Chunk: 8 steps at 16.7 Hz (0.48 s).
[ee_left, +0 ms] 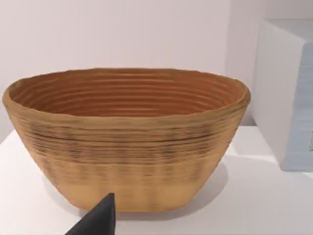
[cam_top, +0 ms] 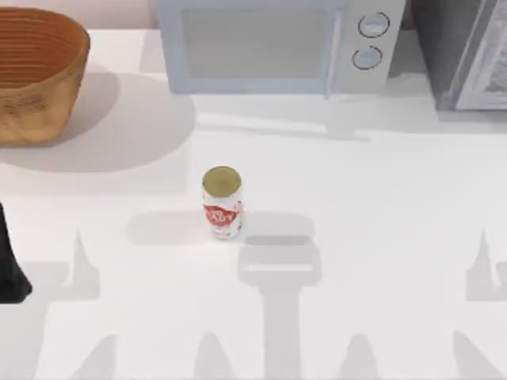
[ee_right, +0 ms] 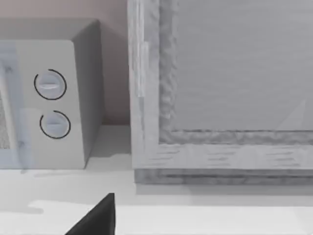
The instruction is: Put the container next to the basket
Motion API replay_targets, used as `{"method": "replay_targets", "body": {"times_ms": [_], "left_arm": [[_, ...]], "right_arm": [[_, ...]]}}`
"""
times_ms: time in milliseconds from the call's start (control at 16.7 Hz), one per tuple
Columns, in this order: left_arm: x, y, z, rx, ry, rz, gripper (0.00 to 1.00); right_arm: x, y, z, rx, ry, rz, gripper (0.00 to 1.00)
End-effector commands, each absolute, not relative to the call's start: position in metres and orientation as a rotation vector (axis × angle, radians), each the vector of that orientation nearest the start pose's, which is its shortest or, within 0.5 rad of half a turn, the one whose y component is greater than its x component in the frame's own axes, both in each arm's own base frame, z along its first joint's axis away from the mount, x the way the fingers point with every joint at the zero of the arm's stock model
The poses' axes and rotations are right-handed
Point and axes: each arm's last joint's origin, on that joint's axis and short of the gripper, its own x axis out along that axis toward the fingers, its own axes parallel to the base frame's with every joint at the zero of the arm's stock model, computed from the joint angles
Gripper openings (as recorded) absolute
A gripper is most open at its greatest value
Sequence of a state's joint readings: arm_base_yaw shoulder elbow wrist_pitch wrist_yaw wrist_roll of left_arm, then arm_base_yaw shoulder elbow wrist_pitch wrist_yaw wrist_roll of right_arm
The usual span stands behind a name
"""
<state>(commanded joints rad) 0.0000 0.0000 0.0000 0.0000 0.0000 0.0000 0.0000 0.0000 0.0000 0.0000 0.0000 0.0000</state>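
Observation:
The container [cam_top: 222, 202] is a small white can with a red label and a dull gold top. It stands upright near the middle of the table. The basket [cam_top: 36, 75] is a large orange-brown wicker bowl at the far left back corner, well apart from the can. The left wrist view faces the basket [ee_left: 127, 142] from close by, with a dark piece of my left gripper [ee_left: 98, 223] in front of it. My left arm [cam_top: 8, 269] is parked at the table's left edge. A dark piece of my right gripper [ee_right: 98, 218] shows in the right wrist view.
A grey-white microwave [cam_top: 269, 43] with two round dials stands at the back centre. A grey framed cabinet [cam_top: 467, 51] stands at the back right, also close in the right wrist view [ee_right: 220, 88]. White tabletop [cam_top: 380, 198] stretches around the can.

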Motion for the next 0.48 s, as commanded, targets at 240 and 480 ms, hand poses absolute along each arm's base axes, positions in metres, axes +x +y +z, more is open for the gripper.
{"method": "replay_targets", "body": {"times_ms": [240, 480], "left_arm": [[0.106, -0.003, 0.166, 0.005, 0.011, -0.015, 1.0], [0.11, -0.011, 0.198, 0.041, 0.111, -0.098, 1.0]], "right_arm": [[0.106, -0.001, 0.16, 0.0, 0.0, 0.0, 1.0], [0.106, -0.001, 0.16, 0.0, 0.0, 0.0, 1.0]]}}
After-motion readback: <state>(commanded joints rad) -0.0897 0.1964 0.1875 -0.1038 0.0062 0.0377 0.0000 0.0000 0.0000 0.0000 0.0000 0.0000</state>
